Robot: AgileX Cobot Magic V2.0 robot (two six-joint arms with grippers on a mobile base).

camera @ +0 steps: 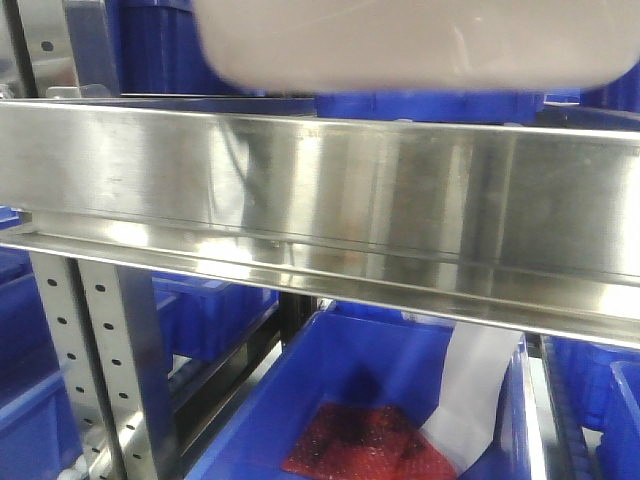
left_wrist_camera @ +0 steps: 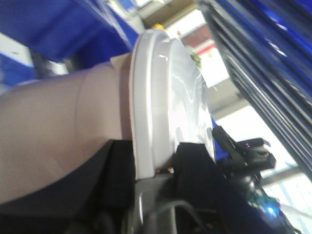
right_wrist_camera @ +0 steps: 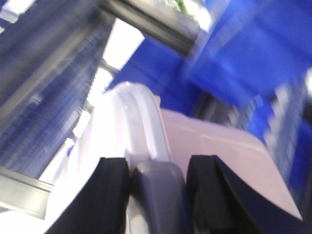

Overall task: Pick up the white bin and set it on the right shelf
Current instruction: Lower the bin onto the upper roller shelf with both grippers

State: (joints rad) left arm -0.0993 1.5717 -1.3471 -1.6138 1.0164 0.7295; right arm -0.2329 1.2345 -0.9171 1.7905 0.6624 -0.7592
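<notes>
Wrist-mounted views show left fingers point(left_wrist_camera: 114, 170) and right fingers point(right_wrist_camera: 113, 191) clamping the pinkish white bin point(left_wrist_camera: 53, 141) at its white rim.

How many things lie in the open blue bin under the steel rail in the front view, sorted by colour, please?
Red: 1, the bubbly packet
White: 1, the sheet
Total: 2 things in the blue bin
</notes>
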